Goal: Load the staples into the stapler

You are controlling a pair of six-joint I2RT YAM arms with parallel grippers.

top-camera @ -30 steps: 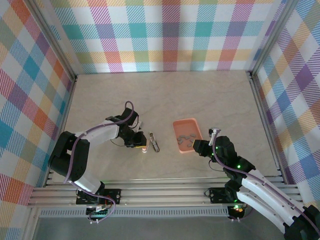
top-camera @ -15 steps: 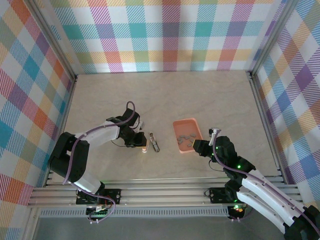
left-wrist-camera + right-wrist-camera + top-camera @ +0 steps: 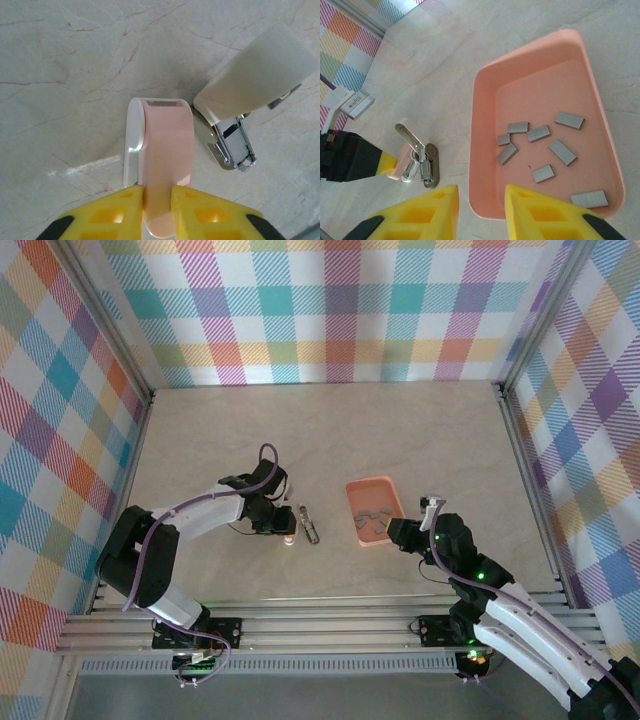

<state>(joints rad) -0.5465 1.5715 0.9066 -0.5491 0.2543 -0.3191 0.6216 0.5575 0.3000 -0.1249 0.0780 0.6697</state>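
Observation:
The stapler (image 3: 252,80) lies on the table, its whitish top raised off the grey metal base (image 3: 231,146). It also appears in the overhead view (image 3: 310,525) and the right wrist view (image 3: 422,160). Just left of it lies a white-and-pink mini stapler (image 3: 167,150), and my left gripper (image 3: 157,192) is shut on its rear end. Several grey staples (image 3: 538,133) lie loose in the salmon-orange tray (image 3: 482,150). My right gripper (image 3: 481,195) stands open well above the table at the tray's right edge, with nothing held.
The tray (image 3: 353,502) sits right of centre, between the staplers and my right gripper (image 3: 395,533). My left gripper (image 3: 280,525) is close on the stapler's left. Plaid walls enclose the marble tabletop, and a metal rail runs along its near edge.
The left wrist has shifted slightly right and nearer, staying by the pink stapler. The right arm has barely moved.

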